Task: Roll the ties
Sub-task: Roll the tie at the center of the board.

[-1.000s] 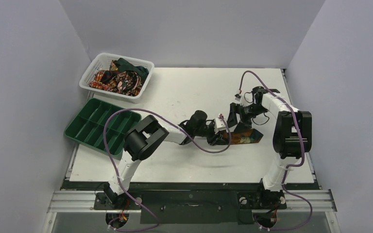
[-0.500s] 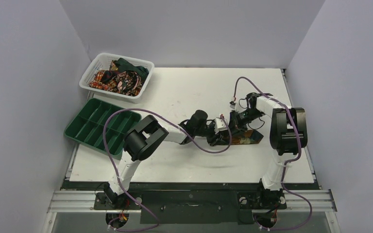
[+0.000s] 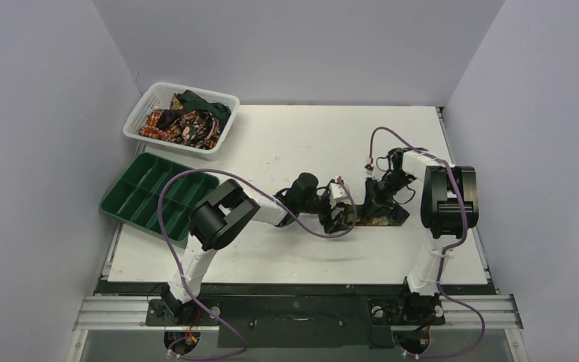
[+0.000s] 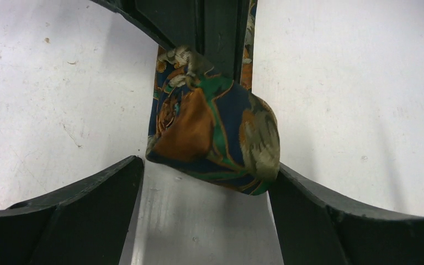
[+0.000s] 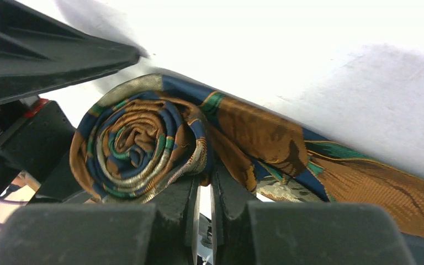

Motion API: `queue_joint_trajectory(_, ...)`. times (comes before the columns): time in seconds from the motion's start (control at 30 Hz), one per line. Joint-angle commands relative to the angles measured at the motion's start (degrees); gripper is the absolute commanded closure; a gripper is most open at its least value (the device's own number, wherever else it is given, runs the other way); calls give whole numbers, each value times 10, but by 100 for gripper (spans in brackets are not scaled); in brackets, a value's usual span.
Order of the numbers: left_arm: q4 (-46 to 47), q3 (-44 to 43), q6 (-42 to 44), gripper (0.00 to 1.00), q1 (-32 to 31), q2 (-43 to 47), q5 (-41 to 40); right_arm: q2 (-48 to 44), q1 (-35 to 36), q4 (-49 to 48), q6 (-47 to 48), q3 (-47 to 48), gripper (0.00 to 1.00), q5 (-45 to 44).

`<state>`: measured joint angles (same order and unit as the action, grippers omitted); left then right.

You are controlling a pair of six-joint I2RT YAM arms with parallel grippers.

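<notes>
a: nearest in, the left end effector (image 4: 205,168) has its fingers spread wide, one on each side of the tie (image 4: 215,132), which sits as a fat coil on the bench (image 4: 61,83).
b: touching it?
a: the coil's edge meets the finger on the right of that wrist view. the other finger is just beside it.
b: and the right end effector (image 5: 203,182)?
a: fingers pinched almost together, nipping the coil's rim. the spiral of navy, orange and green faces its camera, and the loose tail lies flat across the bench.
b: from above?
a: both meet right of centre. farther left, the green tray (image 3: 158,196) sits at the bench edge. beyond it, in the far-left corner, the white basket (image 3: 139,124) is heaped with other ties (image 3: 185,124).
</notes>
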<state>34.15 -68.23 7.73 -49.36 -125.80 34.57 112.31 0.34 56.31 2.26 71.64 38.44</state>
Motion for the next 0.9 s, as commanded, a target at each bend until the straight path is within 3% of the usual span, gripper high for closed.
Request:
queue_joint_trajectory(0.0,63,-3,-18,19,-4,24,4,39,0,-43,7,11,100,-147)
queue_joint_trajectory(0.33,81,30,44,11,-11,47,-8,66,50,-3,30,32,100,-127)
queue_joint_trajectory(0.67,79,60,91,11,-37,69,-46,46,78,22,48,-3,100,-102)
queue_joint_trajectory(0.8,69,61,107,19,-43,72,-45,40,83,23,46,-13,100,-90)
queue_joint_trajectory(0.87,68,62,106,28,-43,74,-43,35,83,25,47,-10,100,-86)
